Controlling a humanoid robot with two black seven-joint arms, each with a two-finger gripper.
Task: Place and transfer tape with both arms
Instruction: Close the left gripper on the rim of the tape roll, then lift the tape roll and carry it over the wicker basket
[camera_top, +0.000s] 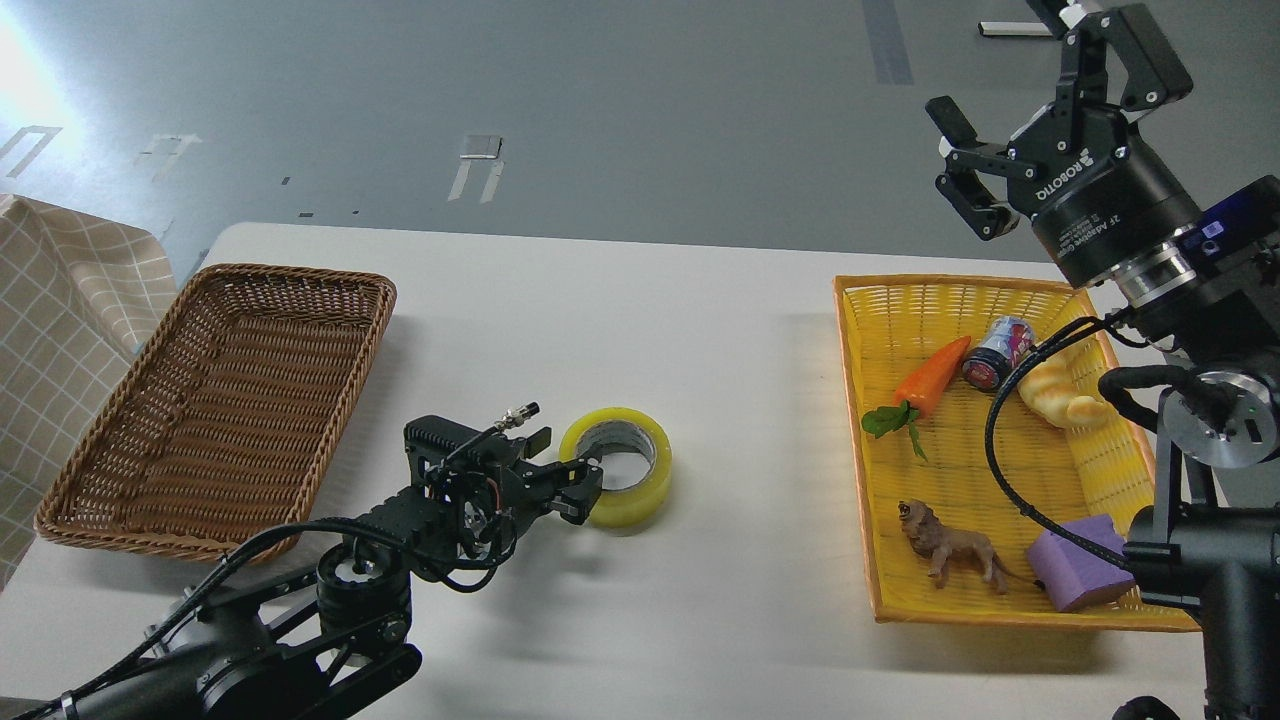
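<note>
While tape (616, 467) lies flat on table (700, 340), midway between brown basket (215, 400) at left and yellow basket (1000, 450) at right, left gripper (568, 487) reaches its near-left rim, fingers seemingly straddling wall; grip unconfirmed. Right gripper (1010, 120) raised far right, fingers wide, empty. Step: pickup. Next: clamp, lift.

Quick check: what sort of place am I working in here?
Probably a robot lab or test room: white table on a bare grey floor with tape marks, practice props like the toy lion in a yellow basket.
</note>
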